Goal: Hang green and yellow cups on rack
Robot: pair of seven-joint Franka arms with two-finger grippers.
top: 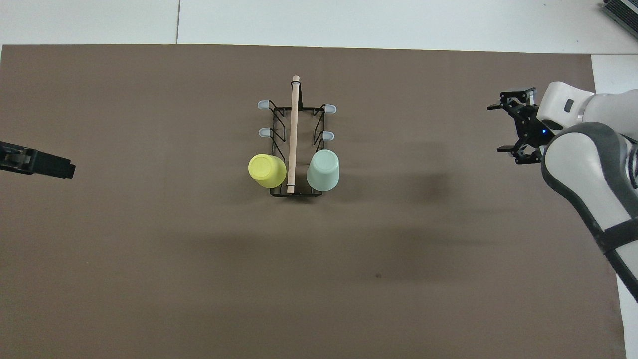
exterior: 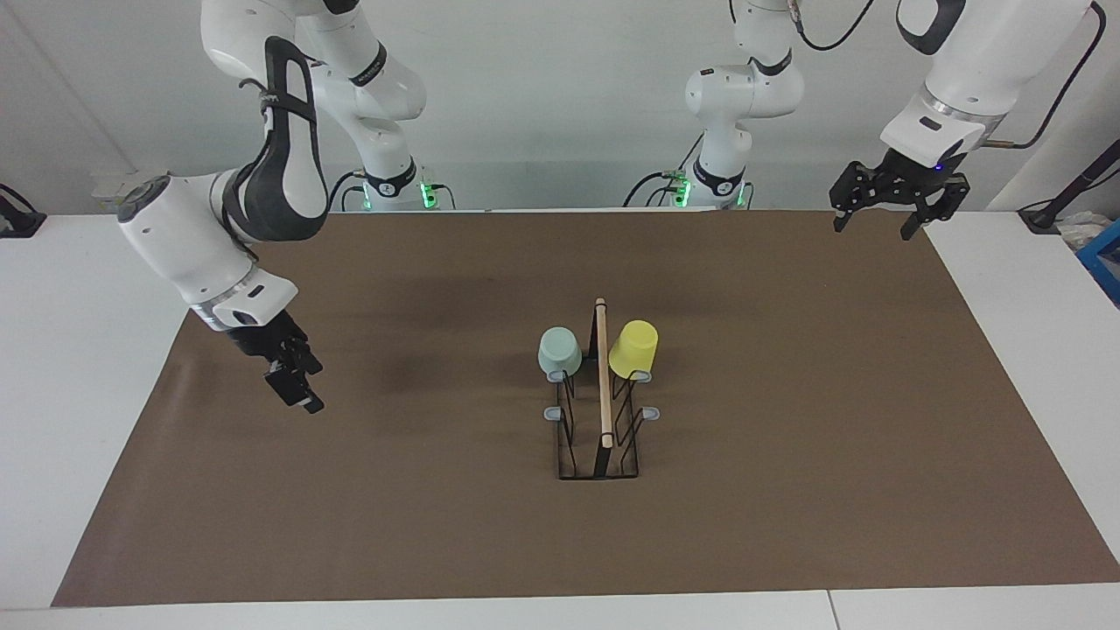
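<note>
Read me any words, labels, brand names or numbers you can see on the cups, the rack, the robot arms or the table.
None can be read.
Green cup: plain, no print.
Yellow cup: plain, no print.
Rack: bare wire and wood, no label.
Brown mat: unmarked.
Arms: no lettering can be made out; only small green lights at the bases.

One green cup (exterior: 558, 351), one yellow cup (exterior: 633, 348), one rack (exterior: 600, 437) with four bare prongs (top: 263, 104), two end effectors, one brown mat (exterior: 787, 437)
</note>
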